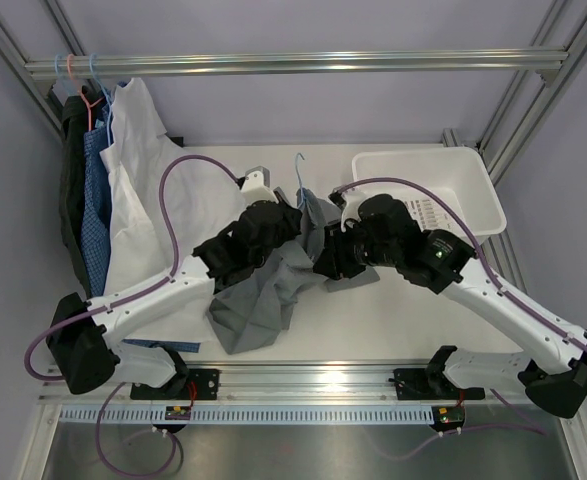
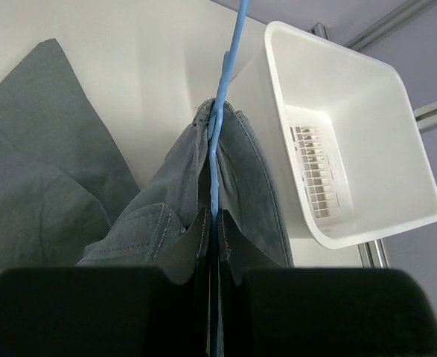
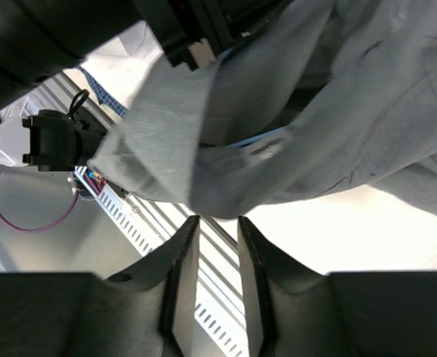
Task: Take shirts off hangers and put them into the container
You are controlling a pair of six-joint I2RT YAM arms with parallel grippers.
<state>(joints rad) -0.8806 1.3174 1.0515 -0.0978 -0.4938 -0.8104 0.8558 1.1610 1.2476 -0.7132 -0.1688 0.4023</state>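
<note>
My left gripper (image 2: 216, 217) is shut on the wire of a light blue hanger (image 2: 225, 89), which still carries the grey shirt (image 2: 47, 171). From above, the left gripper (image 1: 291, 222) holds that hanger (image 1: 299, 175) at mid-table, and the grey shirt (image 1: 258, 300) trails down onto the table. My right gripper (image 1: 328, 257) sits just right of the cloth. In its wrist view the right gripper (image 3: 217, 223) stands open with nothing between its fingers, and the grey shirt (image 3: 315, 111) hangs just above the tips. The white container (image 1: 473, 185) stands at the back right and looks bare inside (image 2: 367, 111).
A white shirt (image 1: 138, 190), a blue checked shirt (image 1: 95, 200) and a dark shirt (image 1: 71, 190) hang on hangers (image 1: 88, 75) from the aluminium rail (image 1: 293, 63) at the far left. Frame posts border the table on both sides.
</note>
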